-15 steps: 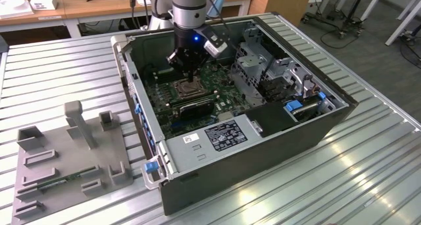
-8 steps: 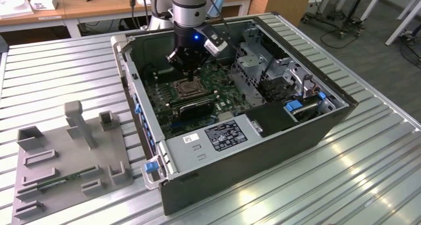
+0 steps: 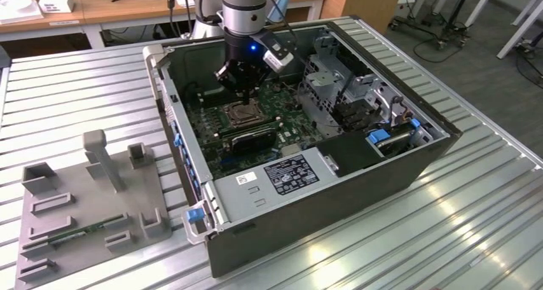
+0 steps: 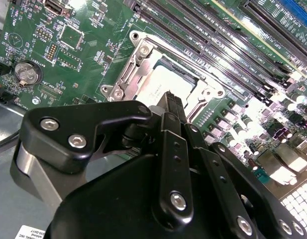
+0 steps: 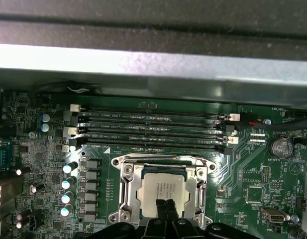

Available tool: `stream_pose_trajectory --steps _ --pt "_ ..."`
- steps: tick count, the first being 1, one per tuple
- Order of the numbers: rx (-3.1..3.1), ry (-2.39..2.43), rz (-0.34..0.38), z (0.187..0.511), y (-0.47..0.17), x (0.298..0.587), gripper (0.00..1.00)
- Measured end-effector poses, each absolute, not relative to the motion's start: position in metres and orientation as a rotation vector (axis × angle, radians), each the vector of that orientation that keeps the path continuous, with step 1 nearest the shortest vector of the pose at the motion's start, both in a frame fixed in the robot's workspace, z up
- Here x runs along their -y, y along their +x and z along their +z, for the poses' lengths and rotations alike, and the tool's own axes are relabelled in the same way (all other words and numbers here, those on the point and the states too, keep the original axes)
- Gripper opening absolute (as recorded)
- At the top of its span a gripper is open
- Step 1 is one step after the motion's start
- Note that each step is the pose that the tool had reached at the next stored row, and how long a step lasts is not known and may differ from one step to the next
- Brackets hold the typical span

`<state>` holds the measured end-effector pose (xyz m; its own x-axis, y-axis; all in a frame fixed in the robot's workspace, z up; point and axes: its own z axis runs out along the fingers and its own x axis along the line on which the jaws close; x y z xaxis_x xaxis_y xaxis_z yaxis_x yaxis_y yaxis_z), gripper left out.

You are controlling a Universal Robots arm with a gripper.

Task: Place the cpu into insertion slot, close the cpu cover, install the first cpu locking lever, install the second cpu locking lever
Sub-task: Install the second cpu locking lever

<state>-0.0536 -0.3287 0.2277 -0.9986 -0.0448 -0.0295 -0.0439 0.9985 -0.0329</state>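
Pincer fingers are being held pressed together, nothing gripped between them, their tips being held still at the silvery top of the cpu. In both wrist views the cpu is being carried in the insertion slot, with the cpu cover lying closed as a silver frame around it. Beyond the socket, long memory slots are being shown running across the green board. In the exterior view the arm is being reached down into the open computer case, which is resting on the ribbed metal worktop.
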Motion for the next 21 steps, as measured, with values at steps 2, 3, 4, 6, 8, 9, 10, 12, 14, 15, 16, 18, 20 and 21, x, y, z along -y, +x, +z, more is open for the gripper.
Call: stream_pose_trajectory --steps 2,3,4,6,8,9,10,12,14,15,16,18,20,21 --pt "-3.110 -0.069 -0.051 0.2283 -0.0536 0.3288 0.11" --pt "-3.110 -0.069 -0.051 0.2289 -0.0536 0.3288 0.11" --pt "-3.110 -0.069 -0.050 0.2296 -0.0536 0.3287 0.11" --pt "-3.110 -0.069 -0.050 0.2315 -0.0536 0.3287 0.11" --pt "-3.110 -0.069 -0.050 0.2331 -0.0535 0.3287 0.11" --pt "-3.110 -0.069 -0.050 0.2340 -0.0535 0.3287 0.11" --pt "-3.110 -0.069 -0.050 0.2347 -0.0535 0.3287 0.11" --pt "-3.110 -0.069 -0.050 0.2350 -0.0535 0.3287 0.11" --pt "-3.110 -0.069 -0.050 0.2350 -0.0535 0.3287 0.11" --pt "-3.111 -0.069 -0.050 0.2351 -0.0535 0.3288 0.11" --pt "-3.111 -0.069 -0.050 0.2353 -0.0535 0.3292 0.11" --pt "-3.111 -0.069 -0.050 0.2351 -0.0535 0.3308 0.11" --pt "-3.111 -0.069 -0.050 0.2354 -0.0535 0.3326 0.11" --pt "-3.111 -0.069 -0.050 0.2357 -0.0535 0.3335 0.11"
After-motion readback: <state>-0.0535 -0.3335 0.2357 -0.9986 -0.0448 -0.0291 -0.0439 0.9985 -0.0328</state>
